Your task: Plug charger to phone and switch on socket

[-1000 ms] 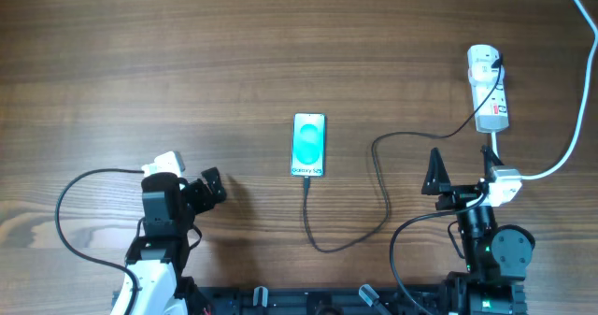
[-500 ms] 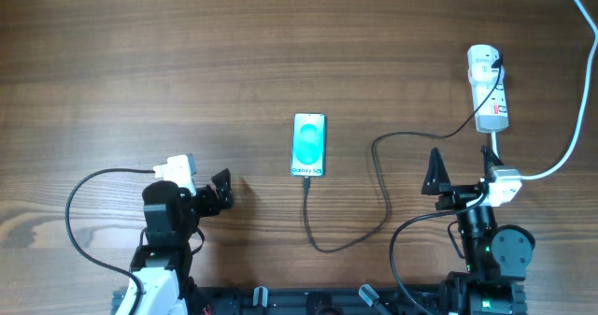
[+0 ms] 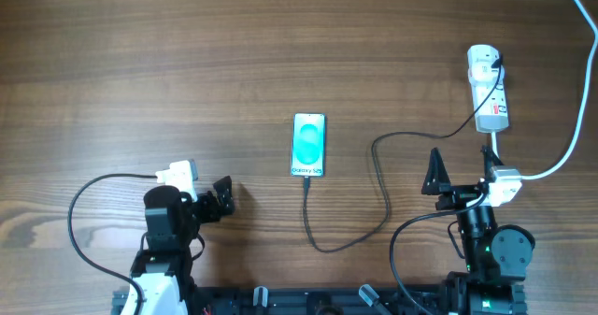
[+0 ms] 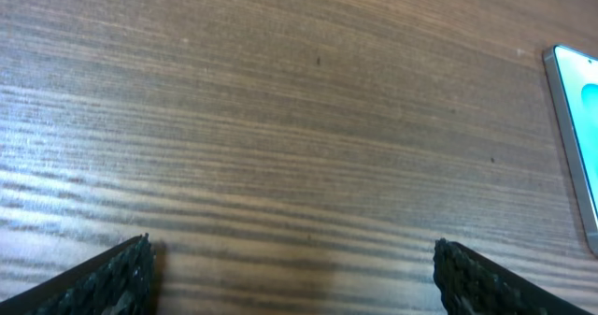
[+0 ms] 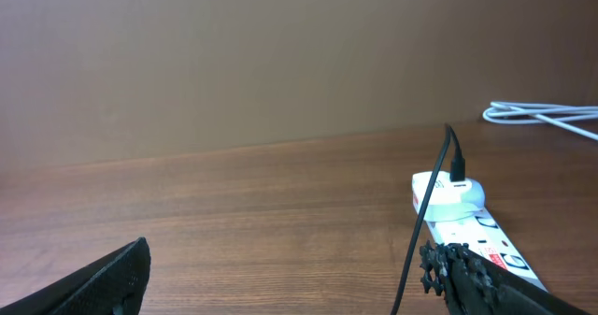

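The phone (image 3: 309, 145) lies flat mid-table, teal screen up; its edge (image 4: 572, 119) shows at the right of the left wrist view. The charger (image 3: 385, 198), a thin black cable, runs from a plug in the white socket (image 3: 489, 89) at the right, loops forward, and ends at the phone's near end; I cannot tell if it is plugged in. My left gripper (image 3: 222, 196) is open left of the phone, its jaws empty (image 4: 294, 292) over bare wood. My right gripper (image 3: 462, 170) is open just in front of the socket (image 5: 472, 223), with the cable (image 5: 422, 217) beside its right finger.
A thick white cord (image 3: 572, 133) curves from the socket's near end up along the table's right edge, and it shows again as the white cord (image 5: 547, 115) in the right wrist view. Black arm cables (image 3: 89, 189) loop near each base at the front edge.
My left arm has turned and shifted a little right, toward the phone. The right arm, phone, cable and socket have not moved.
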Tool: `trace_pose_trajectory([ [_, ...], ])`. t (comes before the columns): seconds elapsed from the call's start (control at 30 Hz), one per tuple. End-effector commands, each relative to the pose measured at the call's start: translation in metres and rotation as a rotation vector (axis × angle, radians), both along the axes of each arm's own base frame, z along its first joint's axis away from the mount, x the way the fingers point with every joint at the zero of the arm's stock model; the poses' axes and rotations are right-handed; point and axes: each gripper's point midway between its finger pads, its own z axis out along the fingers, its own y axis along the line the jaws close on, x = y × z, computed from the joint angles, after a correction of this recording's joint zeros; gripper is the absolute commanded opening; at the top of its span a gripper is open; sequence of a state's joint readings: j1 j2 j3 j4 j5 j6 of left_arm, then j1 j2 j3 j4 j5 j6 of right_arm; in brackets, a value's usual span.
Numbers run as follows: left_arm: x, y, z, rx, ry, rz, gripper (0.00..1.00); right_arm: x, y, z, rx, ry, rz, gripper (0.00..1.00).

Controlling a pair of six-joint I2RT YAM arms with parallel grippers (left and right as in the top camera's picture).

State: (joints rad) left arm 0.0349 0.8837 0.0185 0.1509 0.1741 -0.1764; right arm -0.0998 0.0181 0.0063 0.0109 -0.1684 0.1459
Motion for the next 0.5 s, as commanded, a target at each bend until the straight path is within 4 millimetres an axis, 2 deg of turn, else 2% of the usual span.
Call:
trace_pose_trajectory([
  [0.0,-0.006,-0.001,-0.002,0.001,0.003,-0.011,1.00,-0.001,0.003,0.003,0.012,-0.015,0.015,1.00],
  [0.4,-0.013,-0.001,0.009,0.002,-0.027,-0.011,1.00,-0.001,0.003,0.003,0.012,-0.015,0.015,1.00],
  [0.47,-0.009,-0.001,0.019,0.004,-0.073,-0.011,1.00,-0.001,0.003,0.003,0.012,-0.015,0.015,1.00],
])
